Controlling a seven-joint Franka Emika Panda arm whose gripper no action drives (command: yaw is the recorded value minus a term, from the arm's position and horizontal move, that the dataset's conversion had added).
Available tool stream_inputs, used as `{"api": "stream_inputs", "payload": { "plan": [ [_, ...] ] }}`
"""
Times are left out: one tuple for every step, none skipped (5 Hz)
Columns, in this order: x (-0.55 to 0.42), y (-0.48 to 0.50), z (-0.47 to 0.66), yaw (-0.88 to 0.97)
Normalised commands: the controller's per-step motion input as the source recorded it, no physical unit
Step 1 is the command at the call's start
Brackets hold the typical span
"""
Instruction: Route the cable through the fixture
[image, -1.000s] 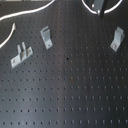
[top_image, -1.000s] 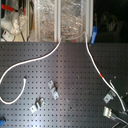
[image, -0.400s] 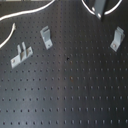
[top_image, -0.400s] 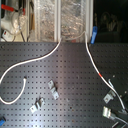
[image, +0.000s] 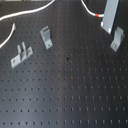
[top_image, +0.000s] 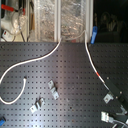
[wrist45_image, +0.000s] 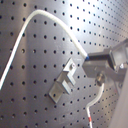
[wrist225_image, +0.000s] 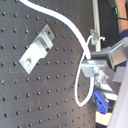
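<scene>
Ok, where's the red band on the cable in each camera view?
First exterior view: red band near the top edge, right of centre.
Second exterior view: right side, about mid-height.
First wrist view: at the frame edge, where the cable leaves the picture.
Second wrist view: on the cable at the bottom edge.
Shared landmark: the white cable itself.

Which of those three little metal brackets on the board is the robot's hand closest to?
The bracket at the first exterior view's right, directly below the gripper. The other two brackets stand far off toward the first exterior view's left.
</scene>
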Motion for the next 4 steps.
{"api": "stream_inputs", "payload": {
  "plan": [
    [-0.247,-0.234,0.33,-0.22],
    [-0.288,-0.287,0.32,-0.27],
    [-0.175,-0.2,0.15,-0.12],
    [-0.065,-0.08,0.08,-0.04]
  ]
}}
